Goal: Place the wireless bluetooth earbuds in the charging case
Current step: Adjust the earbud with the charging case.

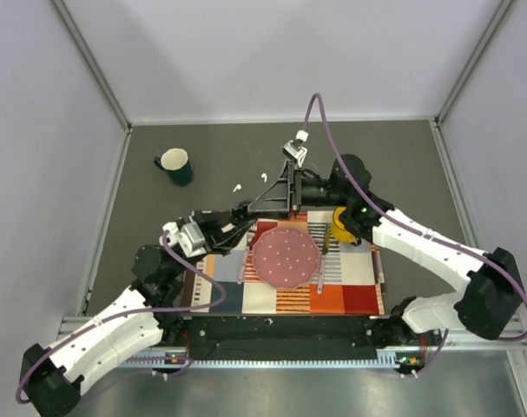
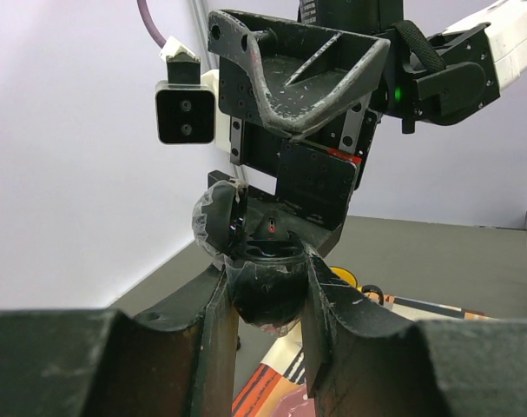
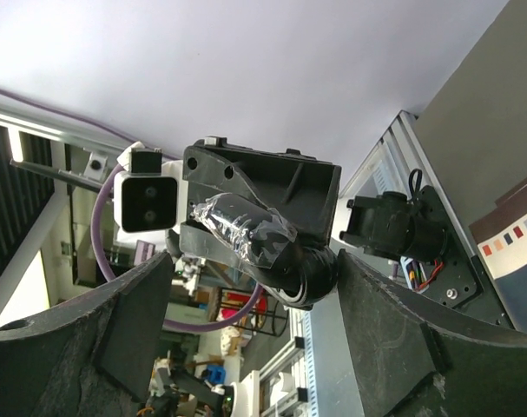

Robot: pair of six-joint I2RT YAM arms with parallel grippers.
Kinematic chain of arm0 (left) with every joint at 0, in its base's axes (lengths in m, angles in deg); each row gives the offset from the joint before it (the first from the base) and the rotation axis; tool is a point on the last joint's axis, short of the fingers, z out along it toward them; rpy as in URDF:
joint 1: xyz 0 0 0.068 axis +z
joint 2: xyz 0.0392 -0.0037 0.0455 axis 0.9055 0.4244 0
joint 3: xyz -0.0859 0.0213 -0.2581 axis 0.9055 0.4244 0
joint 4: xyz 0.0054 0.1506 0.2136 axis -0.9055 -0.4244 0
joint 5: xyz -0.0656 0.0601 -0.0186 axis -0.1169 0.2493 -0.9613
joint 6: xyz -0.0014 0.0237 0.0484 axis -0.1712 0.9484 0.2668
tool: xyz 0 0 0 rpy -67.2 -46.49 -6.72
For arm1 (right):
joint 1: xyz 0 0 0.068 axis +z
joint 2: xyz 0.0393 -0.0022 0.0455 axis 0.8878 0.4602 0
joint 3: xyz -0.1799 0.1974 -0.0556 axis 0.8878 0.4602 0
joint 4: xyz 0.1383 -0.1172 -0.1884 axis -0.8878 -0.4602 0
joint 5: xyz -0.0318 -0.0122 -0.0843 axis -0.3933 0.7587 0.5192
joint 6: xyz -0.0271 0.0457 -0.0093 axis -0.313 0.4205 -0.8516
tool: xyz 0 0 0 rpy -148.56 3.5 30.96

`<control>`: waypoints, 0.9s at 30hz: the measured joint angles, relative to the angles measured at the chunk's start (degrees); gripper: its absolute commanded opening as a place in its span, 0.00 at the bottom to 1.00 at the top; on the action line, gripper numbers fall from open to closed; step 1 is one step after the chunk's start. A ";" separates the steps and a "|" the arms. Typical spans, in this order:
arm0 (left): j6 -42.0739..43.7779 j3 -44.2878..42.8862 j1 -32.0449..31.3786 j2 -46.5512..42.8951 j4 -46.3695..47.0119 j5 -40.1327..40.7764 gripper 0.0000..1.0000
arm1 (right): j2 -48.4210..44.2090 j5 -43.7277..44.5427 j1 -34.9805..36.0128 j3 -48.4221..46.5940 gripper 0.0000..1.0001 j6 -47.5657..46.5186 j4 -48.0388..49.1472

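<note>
While left gripper (image 2: 270, 282) jaws clench a wrapped black object (image 2: 265, 302) and right gripper (image 3: 254, 278) jaws gape, the earbuds (image 1: 237, 187) lie just beyond both.

A dark green mug (image 1: 174, 165) stood on the dark grey table (image 1: 402, 165), with two tiny white plastic earbuds (image 1: 237, 186) lying apart nearby. A round pink dotted plate (image 1: 285, 254) rested on a multicoloured patchwork mat (image 1: 350, 295). The left gripper (image 1: 244, 215) and right gripper (image 1: 261, 204) were tip to tip above its far edge.

mug (image 1: 174, 165) far left | pink plate (image 1: 285, 254) on patchwork mat (image 1: 350, 291) | yellow item (image 1: 340, 228), perhaps cup
</note>
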 measured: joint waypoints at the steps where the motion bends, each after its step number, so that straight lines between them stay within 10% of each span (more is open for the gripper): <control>1: 0.04 0.00 0.00 0.00 0.00 0.09 0.00 | 0.04 -0.09 0.11 0.00 0.74 -0.02 -0.02; 17: 0.24 -0.13 0.00 0.37 2.34 0.74 0.00 | 1.75 -1.31 1.22 -0.98 0.36 -1.07 -1.40; 27: -0.15 -0.28 0.00 0.37 2.56 0.66 0.00 | 1.86 -0.81 1.31 -3.13 0.32 -4.11 -5.42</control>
